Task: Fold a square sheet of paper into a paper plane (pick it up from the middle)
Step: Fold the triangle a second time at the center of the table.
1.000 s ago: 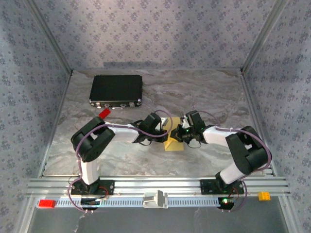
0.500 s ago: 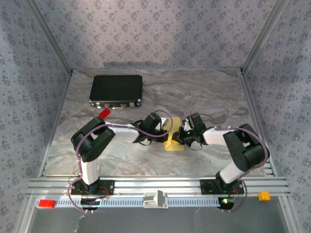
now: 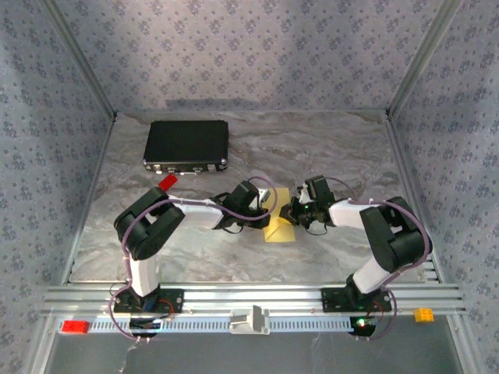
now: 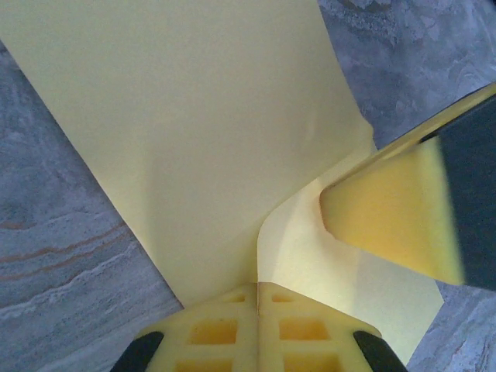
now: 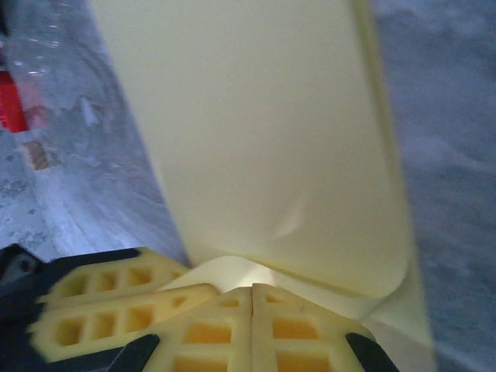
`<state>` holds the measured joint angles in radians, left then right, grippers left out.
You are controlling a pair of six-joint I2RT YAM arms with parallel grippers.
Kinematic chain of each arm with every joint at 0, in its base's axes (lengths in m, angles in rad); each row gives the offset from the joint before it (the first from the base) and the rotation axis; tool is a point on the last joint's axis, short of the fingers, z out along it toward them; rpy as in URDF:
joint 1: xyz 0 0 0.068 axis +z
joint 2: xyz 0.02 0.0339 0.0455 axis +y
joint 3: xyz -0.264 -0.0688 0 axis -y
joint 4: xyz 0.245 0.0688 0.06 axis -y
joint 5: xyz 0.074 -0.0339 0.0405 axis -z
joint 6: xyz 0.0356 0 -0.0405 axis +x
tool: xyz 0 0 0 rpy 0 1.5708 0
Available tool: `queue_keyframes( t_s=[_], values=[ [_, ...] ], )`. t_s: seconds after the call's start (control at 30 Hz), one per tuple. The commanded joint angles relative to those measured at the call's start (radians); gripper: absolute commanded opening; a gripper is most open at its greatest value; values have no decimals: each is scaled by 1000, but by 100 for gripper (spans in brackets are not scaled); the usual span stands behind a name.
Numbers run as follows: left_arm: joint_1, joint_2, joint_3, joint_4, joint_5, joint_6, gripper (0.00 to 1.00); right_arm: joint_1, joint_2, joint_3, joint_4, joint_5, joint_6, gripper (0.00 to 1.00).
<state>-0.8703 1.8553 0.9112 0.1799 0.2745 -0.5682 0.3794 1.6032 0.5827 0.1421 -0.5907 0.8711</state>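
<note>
The square sheet of paper is near the middle of the counter, between the two arms. Most of it lies flat, and one part is lifted off the surface.

The left fingers are pressed together and pinch a raised, curled flap of the sheet at their seam. The right fingers are also pressed together and press on the folded flap of the same sheet. In the left wrist view, the right fingers come in from the right and rest against the lifted flap.

A black case sits at the far left of the counter. A red brick lies just in front of it, well apart from the sheet.
</note>
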Motion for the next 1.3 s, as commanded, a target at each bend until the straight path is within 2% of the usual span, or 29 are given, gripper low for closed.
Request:
queue_keyframes(
  t_s=[0.0, 0.4, 0.6, 0.8, 1.03, 1.27],
  values=[
    [8, 28, 0, -49, 4, 15, 4, -8, 33, -37, -8, 23, -20, 2],
    [13, 24, -5, -56, 5, 16, 4, -53, -34, 39, -65, -26, -48, 3],
    [12, 26, -5, -54, 8, 16, 3, -89, 47, -23, 16, -28, -43, 2],
    [13, 28, -5, -54, 8, 19, 3, -140, 52, -98, 112, -47, 4, 2],
    [14, 28, -6, -57, 11, 18, 3, -166, 19, -81, 113, -21, 18, 3],
    [14, 24, -10, -55, 12, 17, 3, -159, -81, -66, 118, -3, 29, 4]
  ],
)
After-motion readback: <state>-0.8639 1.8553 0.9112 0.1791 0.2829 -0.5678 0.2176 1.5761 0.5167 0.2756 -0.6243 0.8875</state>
